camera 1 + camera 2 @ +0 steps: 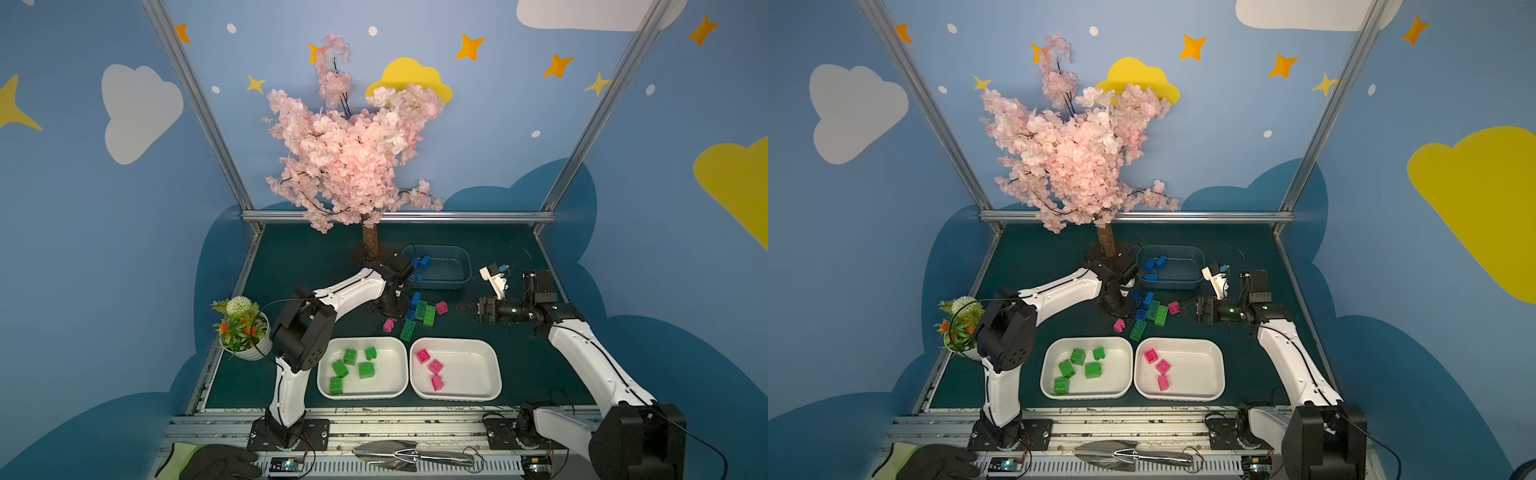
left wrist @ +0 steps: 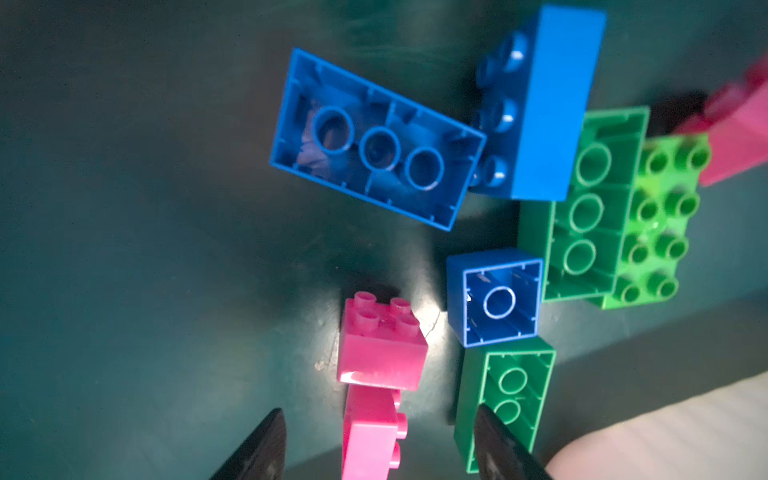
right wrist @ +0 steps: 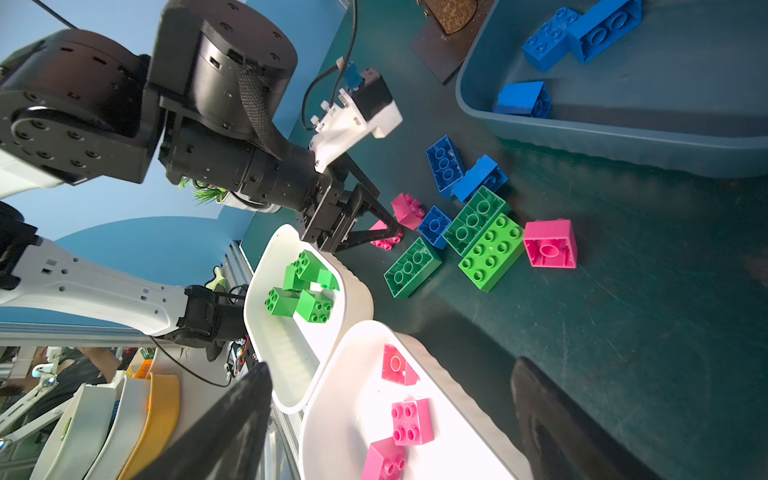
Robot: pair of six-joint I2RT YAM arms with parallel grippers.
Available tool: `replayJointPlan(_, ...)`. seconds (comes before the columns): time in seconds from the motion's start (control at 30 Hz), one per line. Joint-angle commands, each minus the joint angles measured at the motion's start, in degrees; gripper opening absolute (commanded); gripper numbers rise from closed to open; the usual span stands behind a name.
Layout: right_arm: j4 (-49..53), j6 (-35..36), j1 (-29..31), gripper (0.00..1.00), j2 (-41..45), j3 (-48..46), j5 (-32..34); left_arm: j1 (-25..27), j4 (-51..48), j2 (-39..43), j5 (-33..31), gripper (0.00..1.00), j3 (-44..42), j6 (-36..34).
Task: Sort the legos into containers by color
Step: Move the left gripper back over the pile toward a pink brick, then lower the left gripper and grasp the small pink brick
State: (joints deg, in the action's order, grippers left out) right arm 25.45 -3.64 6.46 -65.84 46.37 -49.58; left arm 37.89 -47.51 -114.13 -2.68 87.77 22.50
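My left gripper points down at the loose legos, open, its black fingers on either side of a pink brick that lies on its side, with gaps on both sides. A second pink brick stands just beyond. My right gripper hovers open and empty beside the pile of blue, green and pink bricks. Green bricks lie in one white tray, pink ones in another, and blue ones in the grey-blue tub.
A pink blossom tree stands at the back middle, next to the tub. A white flower pot sits at the left edge beside my left arm. A glove and a metal trowel lie on the front rail.
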Motion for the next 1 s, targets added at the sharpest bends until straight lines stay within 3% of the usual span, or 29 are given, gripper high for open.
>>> replayJointPlan(0.0, -0.2, 0.7, -0.2, 0.89, 0.7, -0.9, -0.2, 0.4, -0.1, 0.0, -3.2, 0.7, 1.2, 11.6)
replayJointPlan(0.13, -0.9, 0.5, -0.2, 0.89, 0.5, -1.0, -0.5, 2.3, 0.5, -0.1, -8.4, 0.7, 2.4, 25.9)
replayJointPlan(0.27, -0.3, 0.9, -0.3, 0.89, 0.3, -0.5, -0.7, 3.7, -5.2, -3.8, -12.7, 0.66, 7.5, 38.2)
replayJointPlan(0.4, -0.1, 1.2, -0.5, 0.89, 0.3, -0.4, -0.7, 4.1, -9.4, -6.4, -14.8, 0.63, 10.7, 46.1)
replayJointPlan(0.77, 0.6, 1.7, -1.0, 0.89, -0.1, -0.3, -1.2, 3.9, -4.6, -9.2, -13.4, 0.48, 10.2, 50.5)
replayJointPlan(0.97, 0.8, 2.0, -1.1, 0.89, -0.3, -0.4, -1.5, 4.1, -3.7, -10.6, -11.5, 0.47, 9.7, 50.8)
